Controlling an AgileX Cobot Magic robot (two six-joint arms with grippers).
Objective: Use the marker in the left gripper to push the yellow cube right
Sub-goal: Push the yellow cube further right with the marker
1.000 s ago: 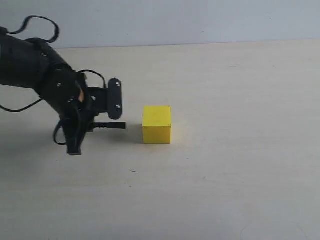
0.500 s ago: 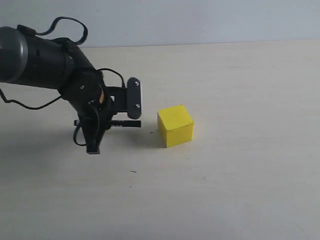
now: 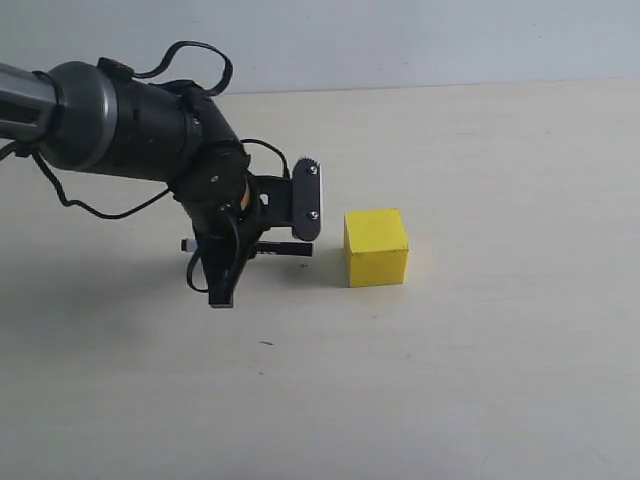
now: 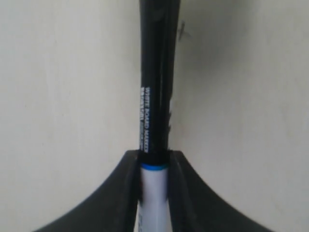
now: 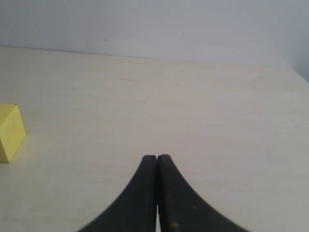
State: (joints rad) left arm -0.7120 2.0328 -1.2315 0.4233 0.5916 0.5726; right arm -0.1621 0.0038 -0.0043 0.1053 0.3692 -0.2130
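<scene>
In the exterior view the yellow cube (image 3: 376, 247) rests on the table, square to the view. My left gripper (image 3: 228, 262) is just to its left, shut on the marker (image 3: 285, 250), which lies level with its black cap pointing at the cube. A small gap shows between the cap's tip and the cube's left face. The left wrist view shows the marker (image 4: 154, 96) clamped between the left gripper's (image 4: 153, 157) black fingers, white barrel inside, cap sticking out. The cube is out of that view. My right gripper (image 5: 157, 157) is shut and empty, with the cube (image 5: 9, 131) at the frame's edge.
A pale wooden table (image 3: 480, 380) stretches right of the cube and toward the front. A plain light wall (image 3: 400, 40) runs behind the far edge. The dark grey screwed plate (image 3: 307, 198) on the left arm hangs just above the marker's cap.
The left arm has travelled right with the marker. The cube has slid right about a cube's width, turning askew midway and sitting square again now.
</scene>
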